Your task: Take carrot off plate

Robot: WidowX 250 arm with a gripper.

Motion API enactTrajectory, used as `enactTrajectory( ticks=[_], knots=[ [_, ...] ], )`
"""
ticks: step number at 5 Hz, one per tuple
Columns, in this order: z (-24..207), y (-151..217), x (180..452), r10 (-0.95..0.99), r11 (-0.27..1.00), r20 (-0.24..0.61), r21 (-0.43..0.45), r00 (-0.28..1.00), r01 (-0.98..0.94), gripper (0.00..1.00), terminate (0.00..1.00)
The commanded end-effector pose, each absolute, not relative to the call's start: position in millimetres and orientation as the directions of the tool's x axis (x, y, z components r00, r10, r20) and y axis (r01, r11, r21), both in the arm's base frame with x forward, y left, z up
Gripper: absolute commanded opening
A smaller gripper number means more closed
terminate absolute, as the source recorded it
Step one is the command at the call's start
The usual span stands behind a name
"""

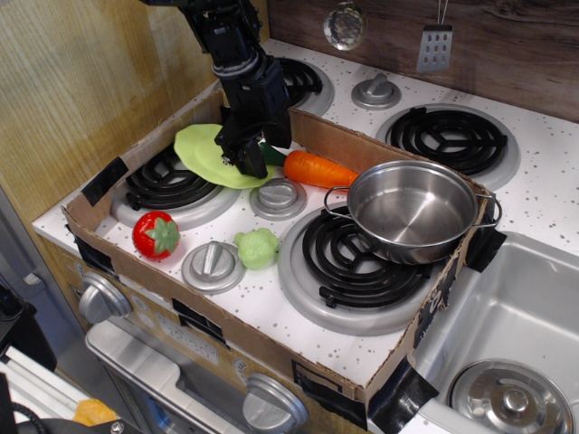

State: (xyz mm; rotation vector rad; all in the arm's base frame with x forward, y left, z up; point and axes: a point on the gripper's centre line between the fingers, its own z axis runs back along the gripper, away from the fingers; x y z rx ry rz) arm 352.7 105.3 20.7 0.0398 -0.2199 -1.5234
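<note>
The orange carrot (318, 170) lies on the stove top between the lime-green plate (201, 152) and the steel pot, its tip pointing right. Its dark green stub (271, 155) sits right against my black gripper (244, 165). The gripper reaches down from above at the plate's right edge, with its fingers still open at the carrot's stub end. The stub itself is partly hidden by the fingers. The plate lies over the front-left burner, and only its right edge reaches under the gripper. The carrot's orange body is off the plate.
A steel pot (412, 210) sits on the front-right burner, close to the carrot's tip. A red strawberry (156, 234) and a pale-green lumpy vegetable (258, 248) lie at the front. Knobs (278, 196) and a cardboard wall (136, 158) ring the area. A sink (516, 316) is at the right.
</note>
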Motion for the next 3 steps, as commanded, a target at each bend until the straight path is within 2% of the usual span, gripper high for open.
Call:
enactTrajectory(
  ticks=[1, 3],
  knots=[
    [35, 100, 356, -0.997, 0.042, 0.069, 0.109, 0.035, 0.993, 0.0, 0.0],
    [59, 101, 352, -0.997, 0.076, 0.035, 0.057, 0.074, 0.995, 0.0, 0.0]
  ],
)
